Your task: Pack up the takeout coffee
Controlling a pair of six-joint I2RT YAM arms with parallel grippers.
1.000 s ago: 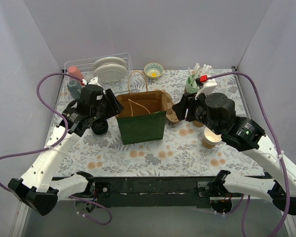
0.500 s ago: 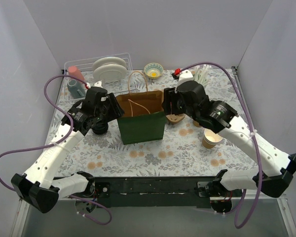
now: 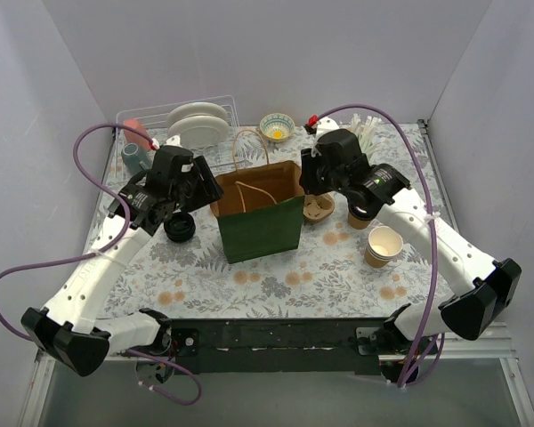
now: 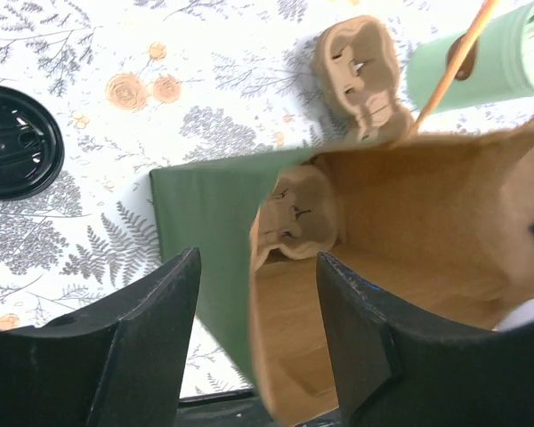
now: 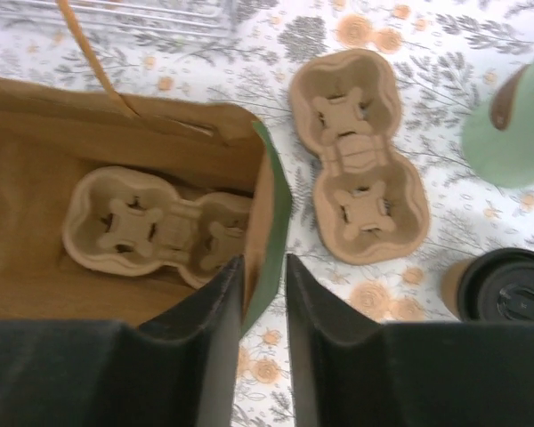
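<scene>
The takeout coffee (image 5: 505, 286), a brown paper cup with a black lid, stands on the table right of the bag; in the top view (image 3: 360, 219) my right arm partly hides it. The green paper bag (image 3: 260, 227) stands open in the middle, with a moulded carrier (image 5: 156, 227) lying inside. My right gripper (image 5: 263, 267) is closing on the bag's right wall (image 5: 271, 213); in the top view it (image 3: 304, 182) is at the rim. My left gripper (image 4: 258, 267) is open and straddles the bag's left wall (image 4: 214, 222), and shows in the top view (image 3: 209, 189).
A second carrier (image 3: 319, 209) lies right of the bag. A black round lid (image 3: 180, 229) sits left of it. A lidless tan cup (image 3: 384, 245), a green utensil cup (image 3: 360, 135), a bowl (image 3: 277, 126) and a dish rack (image 3: 215, 105) stand around.
My right arm swung left from near the tan cup to the bag and is closing on its right wall. My left gripper stayed at the bag's left rim. The bag shifted slightly right.
</scene>
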